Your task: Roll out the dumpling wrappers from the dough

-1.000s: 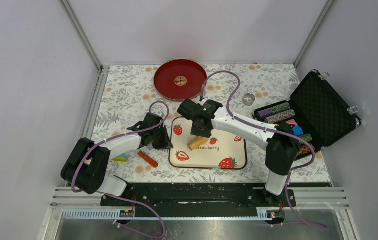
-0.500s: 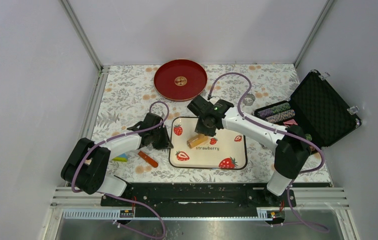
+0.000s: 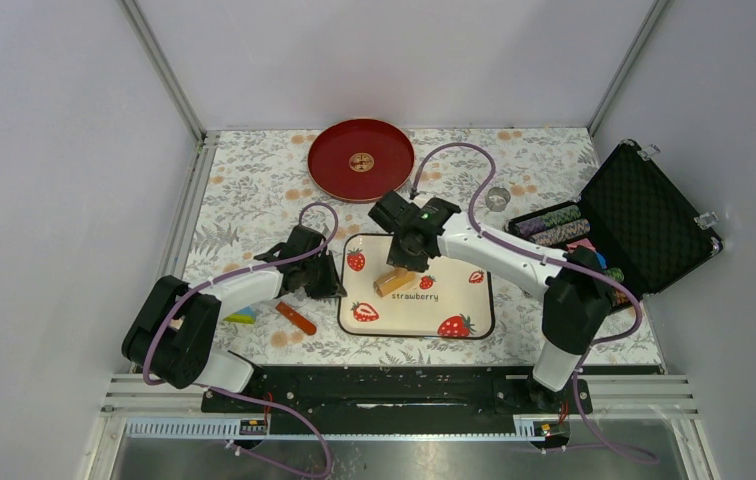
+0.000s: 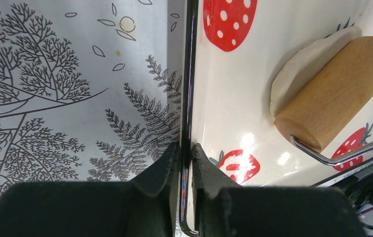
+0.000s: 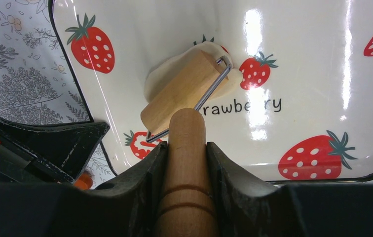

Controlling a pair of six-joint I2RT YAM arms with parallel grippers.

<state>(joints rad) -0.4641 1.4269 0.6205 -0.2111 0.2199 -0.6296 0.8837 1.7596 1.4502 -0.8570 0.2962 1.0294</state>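
One dumpling wrapper (image 5: 161, 76), a thin pale round of dough, lies on the strawberry tray (image 3: 414, 312), a little toward 9 o'clock from the tray's middle. A wooden roller (image 5: 182, 94) rests across it at a slant, covering most of it, so dough shows only at the barrel's two long sides. A wire frame joins the barrel to a wooden handle (image 5: 187, 128). The right gripper (image 5: 186, 153) is clamped on that handle, one finger pressed to each side.

At the tray's 9 o'clock edge, the left gripper (image 4: 186, 148) pinches the dark rim (image 4: 190, 74) between its nearly closed fingers.

The tray sits on a floral cloth (image 3: 254, 190). A red plate (image 3: 361, 160) stands at 12 o'clock from the tray, apart from it. An open black case (image 3: 644, 220) with rows of chips (image 3: 552, 225) lies toward 2 o'clock. An orange stick (image 3: 296, 318) lies at 8 o'clock, just beside the left arm.
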